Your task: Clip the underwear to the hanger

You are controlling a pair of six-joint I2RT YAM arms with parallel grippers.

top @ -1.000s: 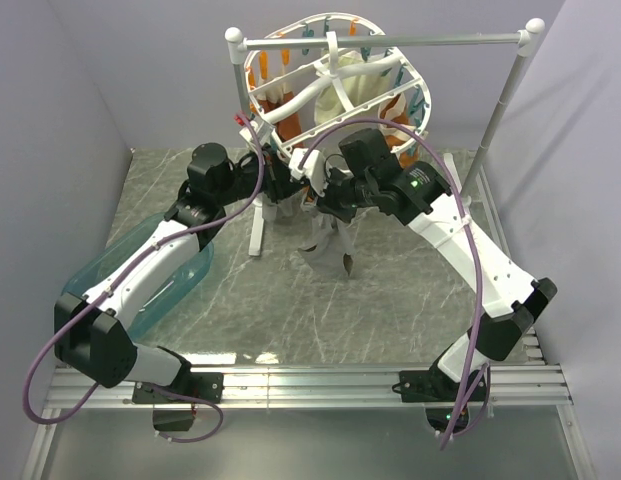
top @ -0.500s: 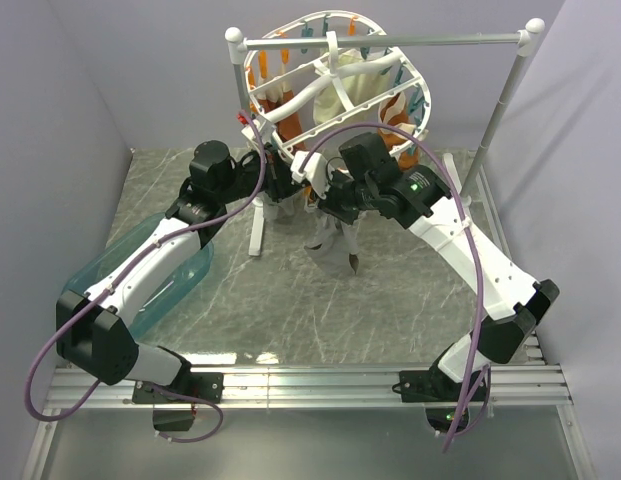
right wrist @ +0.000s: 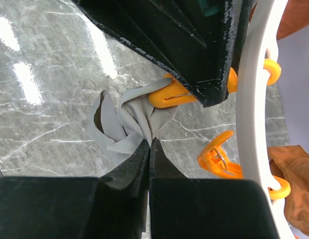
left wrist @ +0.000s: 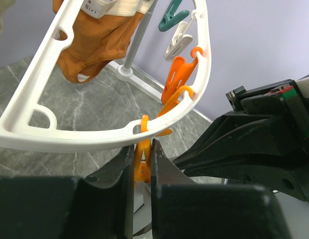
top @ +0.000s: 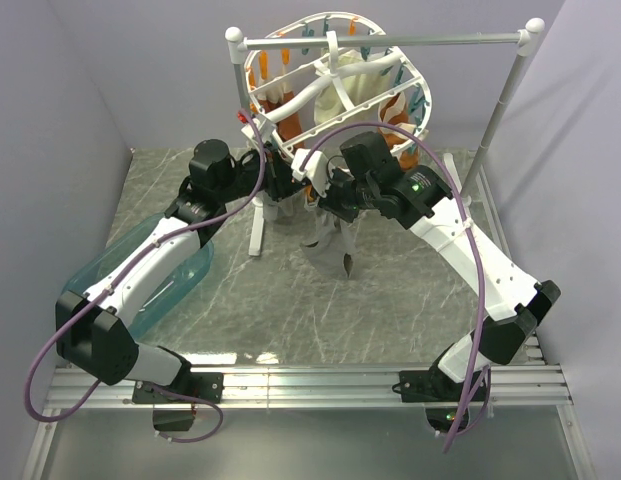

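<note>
Small, limp grey fabric briefs [right wrist: 125, 124] hang bunched in folds, top edge meeting one orange peg [right wrist: 169, 95] under the rim of the tilted white plastic oval drying frame [left wrist: 69, 140] – orange & teal pegs dangling.

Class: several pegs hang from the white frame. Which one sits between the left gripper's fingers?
The lowest orange peg, inside the left gripper; the other orange pegs, white peg and teal peg hang higher up the hanger, untouched.
</note>
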